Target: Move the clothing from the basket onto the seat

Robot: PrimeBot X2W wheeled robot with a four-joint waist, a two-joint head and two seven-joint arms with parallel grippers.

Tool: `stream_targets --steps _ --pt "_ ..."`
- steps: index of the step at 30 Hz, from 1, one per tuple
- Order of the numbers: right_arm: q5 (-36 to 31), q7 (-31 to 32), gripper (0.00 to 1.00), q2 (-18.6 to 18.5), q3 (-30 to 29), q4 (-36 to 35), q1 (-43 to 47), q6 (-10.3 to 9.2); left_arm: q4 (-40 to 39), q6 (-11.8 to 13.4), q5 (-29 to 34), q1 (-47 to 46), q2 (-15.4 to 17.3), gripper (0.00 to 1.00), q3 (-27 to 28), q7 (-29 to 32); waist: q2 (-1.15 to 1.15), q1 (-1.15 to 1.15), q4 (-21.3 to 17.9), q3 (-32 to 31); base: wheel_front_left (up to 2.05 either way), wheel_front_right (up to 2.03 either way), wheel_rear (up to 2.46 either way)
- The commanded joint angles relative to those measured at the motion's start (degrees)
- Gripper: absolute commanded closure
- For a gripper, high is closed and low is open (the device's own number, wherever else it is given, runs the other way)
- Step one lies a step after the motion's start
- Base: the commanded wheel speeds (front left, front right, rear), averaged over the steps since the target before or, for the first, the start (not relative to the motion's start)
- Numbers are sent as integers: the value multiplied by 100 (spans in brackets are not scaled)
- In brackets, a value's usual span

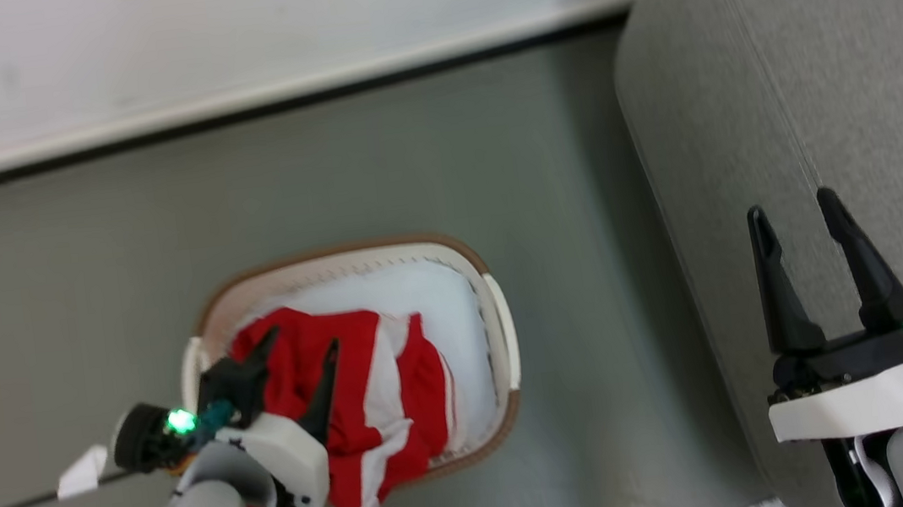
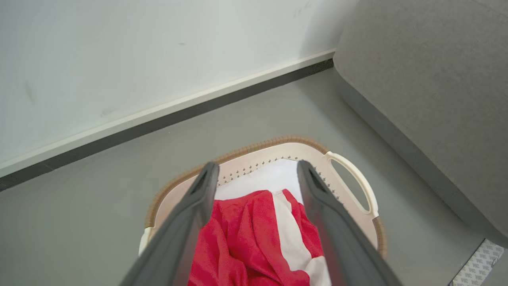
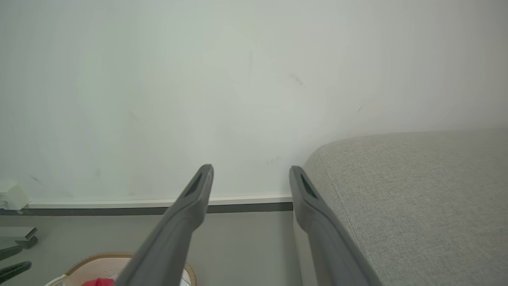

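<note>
The left claw (image 1: 302,343) sits at the lower left of the head view. Its two dark fingers are spread apart and empty, pointing up over the basket. The right claw (image 1: 792,206) sits at the lower right of the same view, also spread wide and holding nothing, with its fingers lying over the grey seat.

A pale wall (image 1: 221,24) runs across the top of the head view, with a white skirting board (image 1: 271,91) along its foot. The seat (image 1: 822,75), a large grey woven sofa with a rounded edge, takes up the right side of the frame from top to bottom. A smooth grey floor (image 1: 323,174) covers the middle and left.

The basket (image 1: 333,254) is oval and cream-white with a brown rim band. It stands on the floor at lower centre, with a strip of floor between it and the seat. Its white inside shows in its upper half.

The clothing (image 1: 422,367), bright red with broad white stripes, lies bunched in the lower left part of the basket. One fold spills over the near rim. In the left wrist view the red cloth shows between the claw's fingers at bottom centre. The fingertips seem to hang just above it, though contact is hard to judge.
</note>
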Motion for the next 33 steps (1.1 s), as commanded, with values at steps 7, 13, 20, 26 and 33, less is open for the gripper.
stream_targets --steps 7,13,20,26,33 --pt "229 -20 0 -5 58 -439 -264 -12 803 -12 -16 -857 411 0 -247 301 0 -1 -673 1261 0 0 0" --pt "364 -20 0 -5 94 -686 -358 -12 1472 10 51 -1392 658 0 -284 592 0 -1 -810 1702 0 0 0" --pt "428 -20 0 -8 165 -747 -417 -12 1974 69 -11 -1663 742 0 -300 780 0 -1 -884 1909 0 0 0" --pt "434 -20 0 -7 197 -719 -425 -12 2263 69 -26 -1721 715 51 -419 832 0 -1 -933 1949 0 0 0" --pt "358 -20 0 -9 78 -562 -356 -12 2324 -7 -270 -1690 544 100 -664 408 0 -1 -841 1582 0 0 0"
